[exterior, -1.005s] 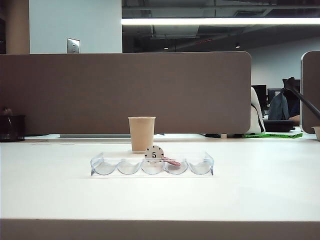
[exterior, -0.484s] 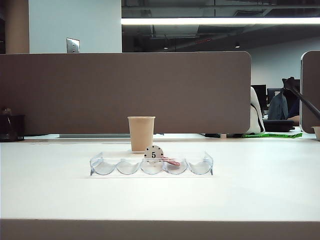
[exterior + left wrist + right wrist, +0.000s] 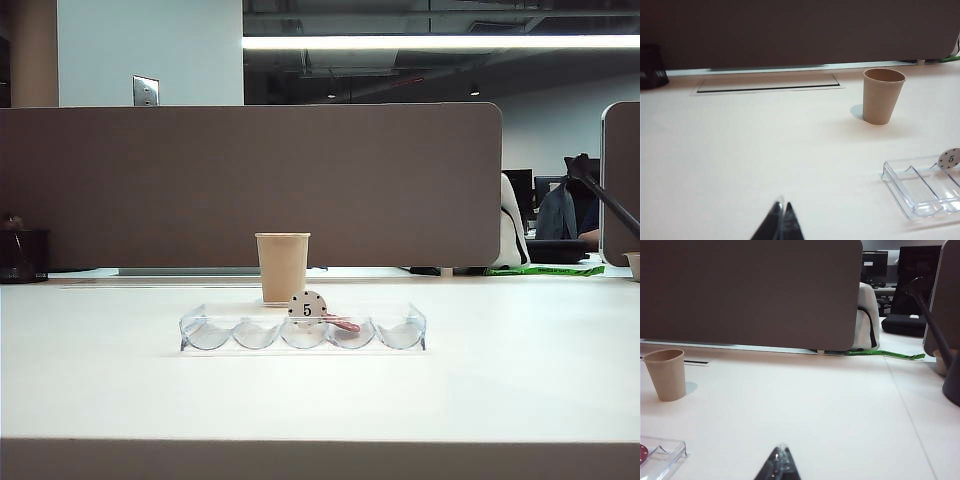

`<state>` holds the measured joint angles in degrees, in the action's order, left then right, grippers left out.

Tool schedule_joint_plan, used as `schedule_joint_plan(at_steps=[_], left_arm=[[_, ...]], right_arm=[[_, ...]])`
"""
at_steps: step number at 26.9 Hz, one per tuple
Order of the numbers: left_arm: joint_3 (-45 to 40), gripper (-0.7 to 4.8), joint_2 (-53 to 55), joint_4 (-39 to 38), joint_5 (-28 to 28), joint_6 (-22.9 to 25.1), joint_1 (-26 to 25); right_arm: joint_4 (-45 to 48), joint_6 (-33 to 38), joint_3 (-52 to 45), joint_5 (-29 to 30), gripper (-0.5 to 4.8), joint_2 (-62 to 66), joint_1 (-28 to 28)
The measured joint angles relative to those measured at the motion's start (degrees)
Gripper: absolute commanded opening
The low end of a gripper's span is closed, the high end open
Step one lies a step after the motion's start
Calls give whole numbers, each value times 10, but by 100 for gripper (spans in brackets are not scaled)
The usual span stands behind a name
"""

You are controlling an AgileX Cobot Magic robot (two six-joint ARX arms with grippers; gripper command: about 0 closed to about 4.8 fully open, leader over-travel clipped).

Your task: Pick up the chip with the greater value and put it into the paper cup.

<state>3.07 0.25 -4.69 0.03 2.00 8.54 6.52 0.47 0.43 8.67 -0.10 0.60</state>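
The tan paper cup (image 3: 283, 267) stands upright just behind a clear scalloped tray (image 3: 210, 333). A white "5" chip (image 3: 307, 307) leans upright in the tray's middle slot, and a red chip (image 3: 343, 323) lies beside it. The dark blue chip is hidden or out of view. Neither arm shows in the exterior view. My left gripper (image 3: 781, 206) is shut and empty, high over bare table, well short of the cup (image 3: 882, 96) and the tray (image 3: 900, 180). My right gripper (image 3: 781, 447) is also shut and empty, apart from the cup (image 3: 666, 375) and the tray corner (image 3: 665, 452).
A brown divider panel (image 3: 250, 185) runs along the table's far edge. A black container (image 3: 22, 255) stands at the far left. A cable slot cover (image 3: 767, 83) lies flush in the table behind the cup. A dark stand (image 3: 952, 380) rises at the right edge.
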Motion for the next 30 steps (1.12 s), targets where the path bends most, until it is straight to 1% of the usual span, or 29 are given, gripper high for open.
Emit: schedule_joint_plan(at_steps=[2,4,5,8,15,19,21,24,26,27,30], left_arm=[[-5,-6,0,0,0,-10,0],[-16,-6,0,16,0,-16,0],[-24,-6,0,30,0,-16,0],[-29,-6,1,36,-1,-14,0],[-28,-6,0,45,-4,29,0],[-28,-6,0,45,-14,37,-2],[-28,-6,0,45,-18,40,-14],[-28,-6,0,45,-21,37,-48],[-28,-6,0,45,-1,33,-68],[-28,-6,0,45,8,29,-73],[-28,-6,0,45,11,18,-74]], right_arm=[[-4,-4,0,0,-5,0,0],[-14,-5,0,0,-5,0,0],[-16,-6,0,0,-5,0,0],[-17,-6,0,0,-5,0,0],[-16,-9,0,0,-5,0,0],[-16,-19,0,1,-5,0,0],[-17,-21,0,2,-5,0,0],[-17,-23,0,2,-5,0,0],[-16,-23,0,2,-5,0,0],[-17,-23,0,2,-5,0,0],[-16,-23,0,2,-5,0,0]])
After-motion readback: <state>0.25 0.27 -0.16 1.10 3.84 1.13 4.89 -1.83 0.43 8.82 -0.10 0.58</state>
